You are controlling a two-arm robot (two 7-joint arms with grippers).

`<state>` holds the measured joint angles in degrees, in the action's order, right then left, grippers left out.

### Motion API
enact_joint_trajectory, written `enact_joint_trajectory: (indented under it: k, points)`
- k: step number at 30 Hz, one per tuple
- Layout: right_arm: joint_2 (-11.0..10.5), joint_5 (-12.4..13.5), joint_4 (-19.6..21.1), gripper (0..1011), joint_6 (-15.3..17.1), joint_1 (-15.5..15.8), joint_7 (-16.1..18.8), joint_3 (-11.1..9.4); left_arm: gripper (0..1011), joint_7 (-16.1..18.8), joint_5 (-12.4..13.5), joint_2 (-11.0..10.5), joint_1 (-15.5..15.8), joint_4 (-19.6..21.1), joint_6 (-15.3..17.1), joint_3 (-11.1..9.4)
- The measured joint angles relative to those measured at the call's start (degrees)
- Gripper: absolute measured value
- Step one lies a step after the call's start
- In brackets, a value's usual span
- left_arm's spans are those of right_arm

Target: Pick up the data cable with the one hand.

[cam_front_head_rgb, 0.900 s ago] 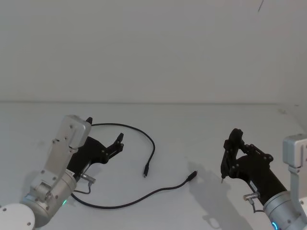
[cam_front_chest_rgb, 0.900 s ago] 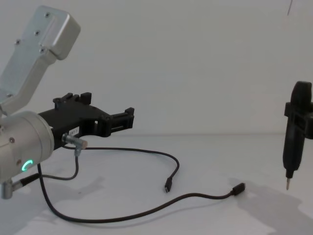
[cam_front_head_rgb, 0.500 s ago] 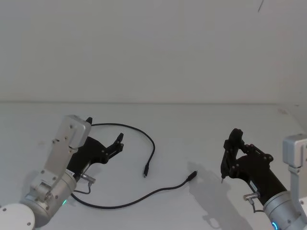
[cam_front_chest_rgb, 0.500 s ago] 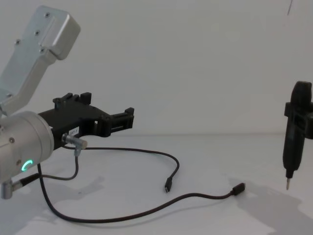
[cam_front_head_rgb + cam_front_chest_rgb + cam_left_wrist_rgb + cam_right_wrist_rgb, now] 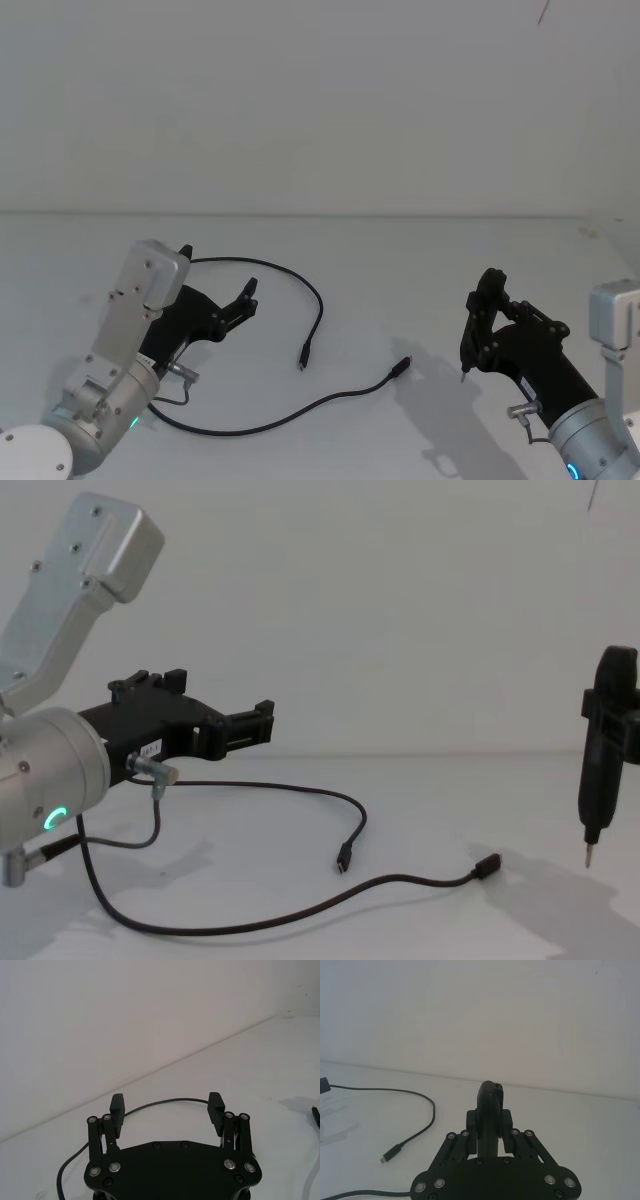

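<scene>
The data cable (image 5: 318,300) is a thin black cord lying in a loose loop on the white table, with one plug (image 5: 302,362) near the middle and the other plug (image 5: 403,365) just right of it. My left gripper (image 5: 217,272) hovers open above the loop's left part, with nothing between its fingers. In the left wrist view the left gripper (image 5: 166,1105) stands wide open, and the cable (image 5: 165,1101) runs past beyond its fingertips. My right gripper (image 5: 490,1125) is shut on a slim black pointed tool (image 5: 603,750), held upright over the table at the right.
The white table (image 5: 400,260) meets a plain white wall at the back. A short grey wire with a silver plug (image 5: 155,772) hangs from my left wrist. Bare tabletop lies between the two arms beyond the cable plugs.
</scene>
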<state>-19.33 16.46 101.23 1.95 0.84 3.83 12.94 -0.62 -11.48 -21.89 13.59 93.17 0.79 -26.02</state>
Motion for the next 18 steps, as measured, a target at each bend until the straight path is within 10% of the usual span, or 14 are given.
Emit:
enact_joint_trajectory:
  k: [18]
  points:
    - [0.00, 0.00, 0.00, 279, 0.00, 0.00, 0.00, 0.00, 1001, -5.90, -2.26, -2.11, -0.04, 1.51, 1.72, -0.20]
